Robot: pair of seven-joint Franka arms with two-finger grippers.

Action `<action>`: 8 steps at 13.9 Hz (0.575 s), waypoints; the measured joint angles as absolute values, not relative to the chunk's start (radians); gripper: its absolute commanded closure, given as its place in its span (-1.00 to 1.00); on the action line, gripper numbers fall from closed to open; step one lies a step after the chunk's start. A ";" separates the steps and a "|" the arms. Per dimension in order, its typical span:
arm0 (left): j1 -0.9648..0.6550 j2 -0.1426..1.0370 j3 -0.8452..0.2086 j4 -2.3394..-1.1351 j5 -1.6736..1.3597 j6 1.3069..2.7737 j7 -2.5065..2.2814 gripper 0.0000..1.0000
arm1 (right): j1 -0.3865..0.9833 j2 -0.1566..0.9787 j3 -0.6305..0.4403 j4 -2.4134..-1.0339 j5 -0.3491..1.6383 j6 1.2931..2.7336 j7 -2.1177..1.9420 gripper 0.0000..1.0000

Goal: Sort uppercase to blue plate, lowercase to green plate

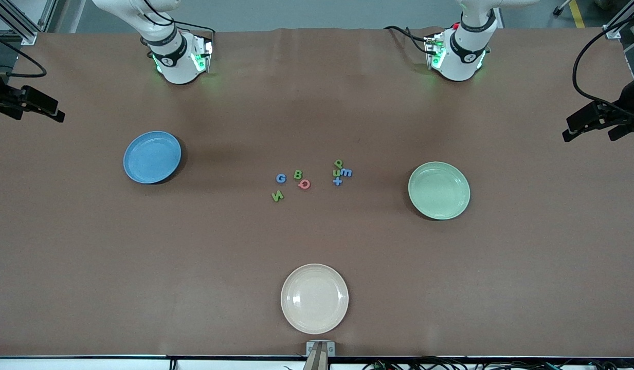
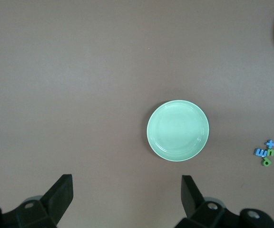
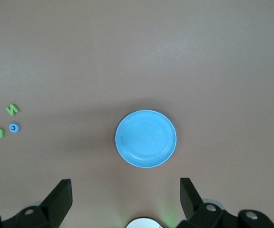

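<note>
With the left gripper [image 2: 125, 199] high over the green plate [image 2: 177, 130] and the right gripper [image 3: 124, 199] over the blue plate [image 3: 145, 138], both spread and empty, descend squarely on one spaced capital, say the blue G [image 1: 281, 178] (the lowercase cluster [image 1: 340, 172] sits touching).

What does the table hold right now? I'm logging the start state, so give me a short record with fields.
blue plate: bare, toward the right arm's end
green plate: bare, toward the left arm's end
cream plate: bare, nearest the front camera
uppercase: G, B, N, pink Q, loose on the table mid-way
lowercase: p, u, m, cross piece, clustered beside them
left gripper: open, high over the green plate
right gripper: open, high over the blue plate
</note>
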State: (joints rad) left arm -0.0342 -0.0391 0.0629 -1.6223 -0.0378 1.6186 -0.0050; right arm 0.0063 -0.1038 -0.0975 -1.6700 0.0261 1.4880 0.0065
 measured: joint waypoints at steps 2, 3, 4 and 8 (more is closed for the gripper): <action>-0.034 -0.039 0.063 -1.622 -0.037 1.619 -0.005 -0.99 | 0.006 -0.104 -0.098 -1.670 0.026 1.495 0.004 -1.00; -0.034 -0.039 0.063 -1.622 -0.036 1.619 -0.005 -0.99 | 0.006 -0.104 -0.097 -1.670 0.026 1.497 -0.006 -1.00; -0.034 -0.039 0.063 -1.622 -0.036 1.619 -0.005 -0.99 | 0.006 -0.104 -0.097 -1.670 0.026 1.497 -0.023 -1.00; -0.035 -0.039 0.060 -1.623 -0.036 1.617 -0.005 -0.99 | 0.006 -0.104 -0.098 -1.673 0.026 1.497 -0.059 -1.00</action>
State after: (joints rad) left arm -0.0350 -0.0390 0.0602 -1.6225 -0.0360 1.6166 -0.0050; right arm 0.0063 -0.1038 -0.0975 -1.6727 0.0261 1.4970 -0.0590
